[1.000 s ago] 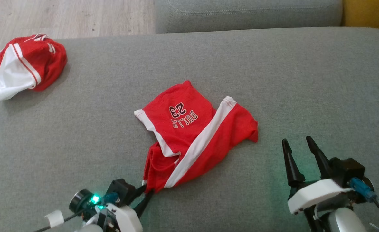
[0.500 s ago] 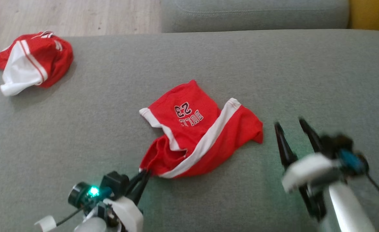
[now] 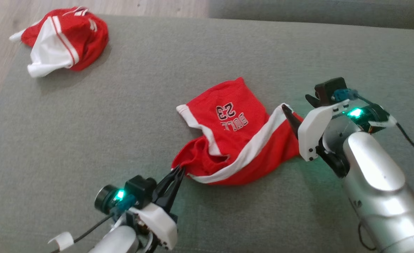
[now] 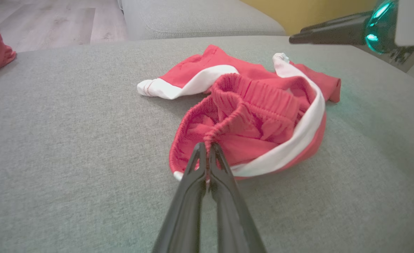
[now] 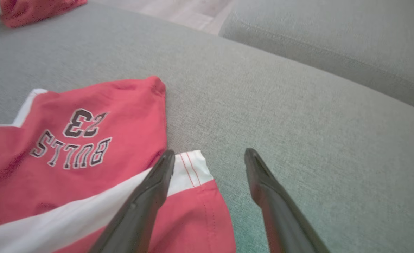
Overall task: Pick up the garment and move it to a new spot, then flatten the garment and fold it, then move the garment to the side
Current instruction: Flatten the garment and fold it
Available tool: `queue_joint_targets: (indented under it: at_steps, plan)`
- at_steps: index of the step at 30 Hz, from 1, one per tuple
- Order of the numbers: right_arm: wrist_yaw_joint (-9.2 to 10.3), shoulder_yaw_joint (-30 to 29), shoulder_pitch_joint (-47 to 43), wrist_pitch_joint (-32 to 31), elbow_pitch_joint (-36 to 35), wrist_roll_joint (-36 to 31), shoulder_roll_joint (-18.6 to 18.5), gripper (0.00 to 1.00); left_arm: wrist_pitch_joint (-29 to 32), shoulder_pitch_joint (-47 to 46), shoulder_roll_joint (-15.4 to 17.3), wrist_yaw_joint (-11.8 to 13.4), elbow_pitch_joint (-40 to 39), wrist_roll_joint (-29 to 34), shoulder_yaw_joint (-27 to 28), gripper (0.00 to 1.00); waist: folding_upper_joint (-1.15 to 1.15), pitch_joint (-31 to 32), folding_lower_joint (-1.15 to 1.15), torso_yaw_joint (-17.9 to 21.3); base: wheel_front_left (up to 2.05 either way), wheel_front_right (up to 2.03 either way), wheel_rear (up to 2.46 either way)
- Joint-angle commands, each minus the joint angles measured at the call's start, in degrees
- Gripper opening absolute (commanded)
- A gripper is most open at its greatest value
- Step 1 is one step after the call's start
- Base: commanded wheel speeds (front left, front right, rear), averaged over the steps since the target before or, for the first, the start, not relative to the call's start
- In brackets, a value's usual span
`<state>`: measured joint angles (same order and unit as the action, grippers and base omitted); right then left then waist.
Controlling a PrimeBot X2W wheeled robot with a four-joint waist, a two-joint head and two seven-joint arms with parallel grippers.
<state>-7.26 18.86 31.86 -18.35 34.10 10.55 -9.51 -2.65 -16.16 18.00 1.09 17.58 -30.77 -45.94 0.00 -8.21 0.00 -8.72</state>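
Left wrist view: our left gripper [image 4: 207,146] clamps the waistband of the red shorts [image 4: 263,112], crumpled at ctr of the grey cushion [image 4: 69,123]; our right gripper [image 5: 209,153] hangs w/ jaws spread over their white-striped corner.

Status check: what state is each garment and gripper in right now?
Red shorts with white side stripe and BULLS 23 print: crumpled on the grey cushion, unfolded.
Left gripper: shut on the shorts' elastic waistband.
Right gripper: open, over the shorts' white-striped hem corner, gripping nothing.
Second red and white garment: bunched at the cushion's far left corner, untouched.
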Motion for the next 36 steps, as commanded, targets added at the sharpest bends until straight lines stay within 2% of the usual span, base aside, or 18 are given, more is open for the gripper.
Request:
queue_joint_targets:
  at_steps: [1,10,11,14,19,23,24,25,29,36]
  plan:
    - [-0.23,2.39,3.34,-0.91,-0.25,1.08,-0.79,1.0,-1.02,-3.57,0.12,0.35,-1.99,-0.04,2.0,0.0,0.0,-1.12,0.0,-1.28,0.0,0.0,0.0]
    - [-0.23,12.08,8.19,-4.16,6.8,7.01,-3.58,1.0,-2.02,-4.81,-1.32,0.3,-1.49,0.15,1.33,0.0,0.0,-2.93,0.0,-2.78,0.0,0.0,0.0]
    - [-0.23,13.08,8.46,-4.42,7.12,7.73,-3.79,0.97,-2.11,-4.86,-1.34,0.28,-1.35,0.12,1.3,0.0,0.0,-3.02,0.0,-2.79,0.0,0.0,0.0]
    - [-0.23,15.66,9.19,-4.64,7.61,9.65,-4.38,0.49,-2.33,-4.97,-1.28,0.21,-0.94,0.02,1.26,0.0,0.0,-3.14,0.0,-2.61,0.0,0.0,0.0]
    - [-0.23,19.61,10.1,-5.72,7.88,13.29,-5.23,0.39,-2.49,-5.43,-1.32,0.1,-0.48,-0.14,1.17,0.0,0.0,-3.39,0.0,-2.44,0.0,0.0,0.0]
    - [-0.23,20.73,11.47,-2.78,8.08,14.7,-5.89,0.23,-2.7,-5.81,-1.32,0.26,-0.14,-0.35,1.28,0.0,0.0,-3.54,0.0,-2.22,0.0,0.0,0.0]
    - [-0.23,20.61,11.71,-1.77,8.12,14.81,-5.87,0.16,-2.78,-5.75,-1.31,0.3,-0.11,-0.54,1.4,0.0,0.0,-3.43,0.0,-2.14,0.0,0.0,0.0]
    - [-0.23,20.49,11.9,-0.75,8.15,14.89,-5.83,0.0,-2.87,-5.64,-1.31,0.3,-0.11,-0.86,1.58,0.0,0.0,-3.28,0.0,-2.03,0.0,0.0,0.0]
    - [-0.23,20.16,12.2,2.5,8.26,15.79,-5.49,0.0,-3.18,-5.07,-0.98,0.35,-0.39,-2.67,2.9,0.0,0.0,-2.38,0.0,-1.29,0.0,0.0,0.0]
    - [-0.23,20.55,11.78,3.38,8.39,17.41,-5.81,0.0,-2.61,-4.89,0.4,0.56,-1.7,-4.19,4.28,0.0,0.0,-1.74,0.0,-0.21,0.0,0.0,0.0]
